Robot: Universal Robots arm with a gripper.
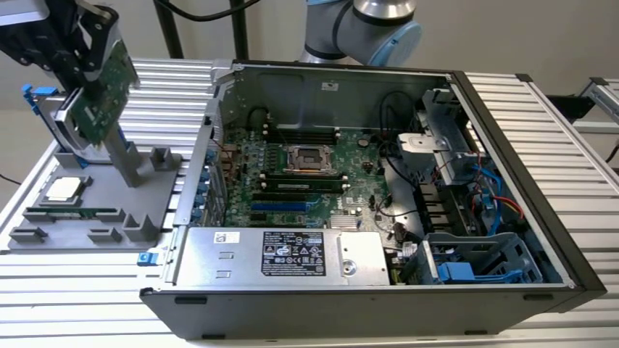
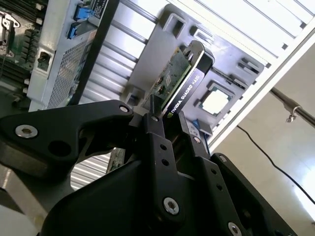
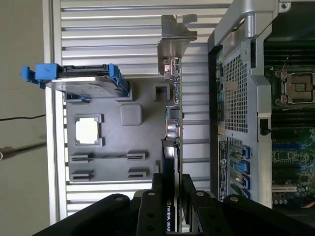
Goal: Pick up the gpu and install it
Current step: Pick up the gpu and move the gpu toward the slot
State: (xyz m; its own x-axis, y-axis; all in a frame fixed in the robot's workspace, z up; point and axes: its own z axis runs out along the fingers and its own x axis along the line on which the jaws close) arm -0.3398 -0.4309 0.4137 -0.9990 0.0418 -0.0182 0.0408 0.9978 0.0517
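In the exterior view, the open case (image 1: 387,304) lies nearest, with the power supply (image 1: 280,254) along its near edge and the motherboard (image 1: 300,181) beyond it. The gray tray (image 1: 97,243) sits beside the case, at the exterior view's left. It carries a chip (image 1: 63,190) and a memory stick (image 1: 72,214). At the tray's far end, the hard drive (image 1: 48,109) stands in its blue frame. The gripper (image 1: 100,40) holds the gpu (image 1: 101,98) over that far end, outside the case, tilted, with the green face toward the camera. Whether the card's lower edge touches the tray's post (image 1: 127,156) cannot be told.

The second wrist view shows the grip. Both fingers (image 2: 157,142) are clamped on the gpu, one per face, and the black cooler face is visible. The first wrist view presents the card edge-on, with its silver bracket (image 3: 174,39) at the end away from the gripper. The card lies between the hard drive and the case wall.
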